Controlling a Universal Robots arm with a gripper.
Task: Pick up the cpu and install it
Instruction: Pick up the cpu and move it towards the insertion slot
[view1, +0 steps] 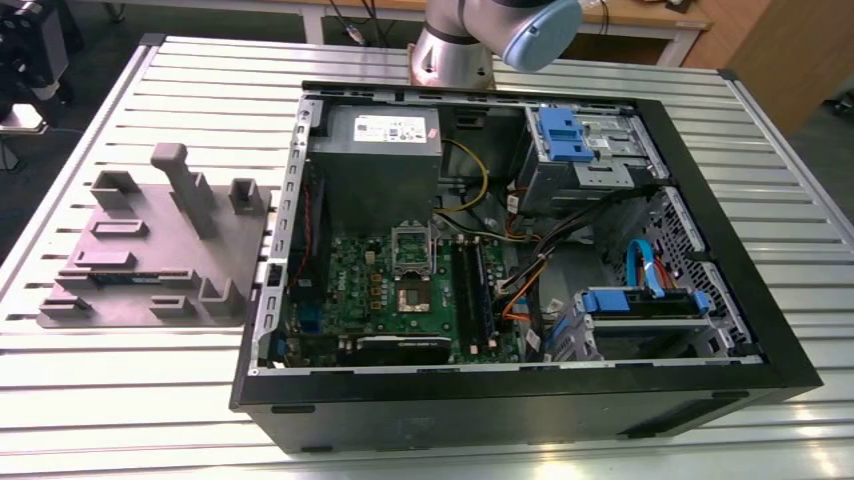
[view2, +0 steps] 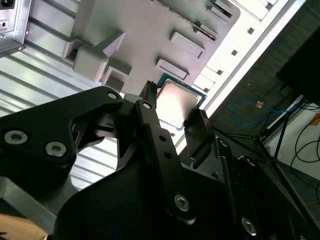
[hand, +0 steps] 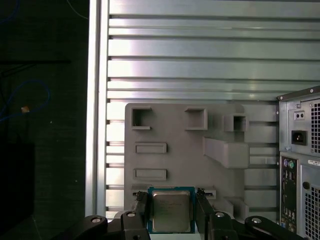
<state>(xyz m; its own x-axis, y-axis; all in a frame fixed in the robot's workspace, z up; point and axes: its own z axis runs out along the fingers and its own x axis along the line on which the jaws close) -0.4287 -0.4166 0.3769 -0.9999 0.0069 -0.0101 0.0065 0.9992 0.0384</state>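
Black two-finger gripper (hand: 171, 216) clamps the silver-topped square cpu (hand: 171, 207) by opposite edges, presumably sparing its contacts. Grey moulded tray (hand: 175, 125) lies beyond.

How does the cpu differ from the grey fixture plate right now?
The cpu is small and shiny, metal-topped with a green edge. The fixture plate is far larger and matte grey, with raised blocks and recesses. The cpu is clamped in the gripper, while the fixture plate lies on the slatted table. Both are flat and roughly rectangular.
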